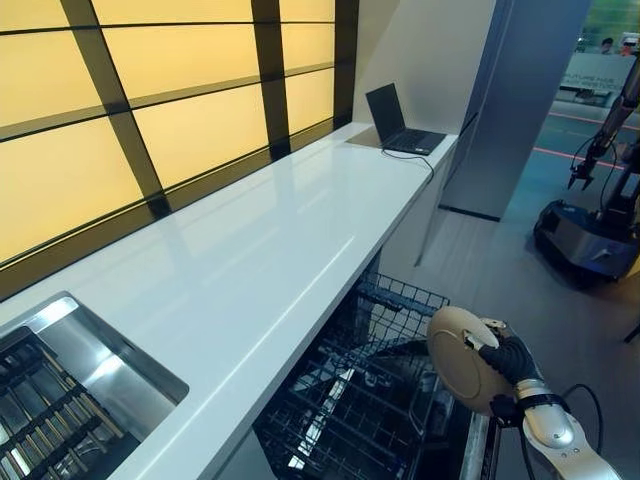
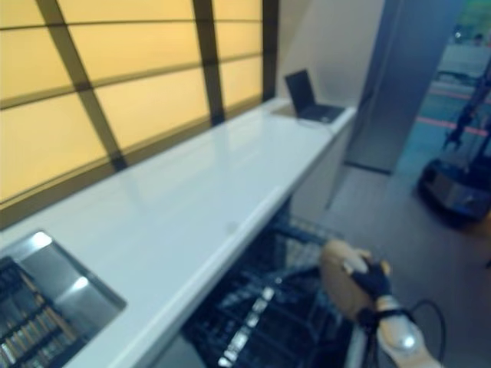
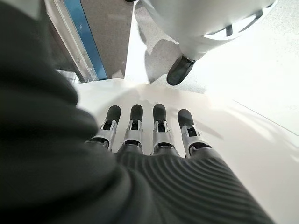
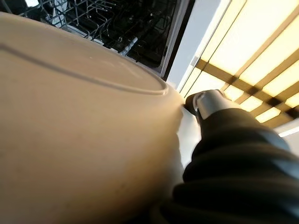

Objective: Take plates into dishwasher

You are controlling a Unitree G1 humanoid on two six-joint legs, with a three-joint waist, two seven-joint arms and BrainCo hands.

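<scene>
A beige round plate point(image 1: 458, 352) is held on edge, tilted, above the right side of the pulled-out dishwasher rack point(image 1: 365, 395). My right hand point(image 1: 510, 360) is shut on the plate's rim, coming in from the lower right. In the right wrist view the plate point(image 4: 70, 121) fills most of the picture, with my thumb point(image 4: 205, 100) curled over its edge and the dark wire rack point(image 4: 126, 23) beyond it. My left hand point(image 3: 145, 135) appears only in its own wrist view, fingers straight and holding nothing, over a pale surface.
A long white countertop point(image 1: 280, 240) runs above the dishwasher. A steel sink point(image 1: 100, 365) with a dark rack point(image 1: 35, 420) sits at its near left end. A laptop point(image 1: 400, 125) stands at the far end. Another robot point(image 1: 595, 225) stands on the floor at right.
</scene>
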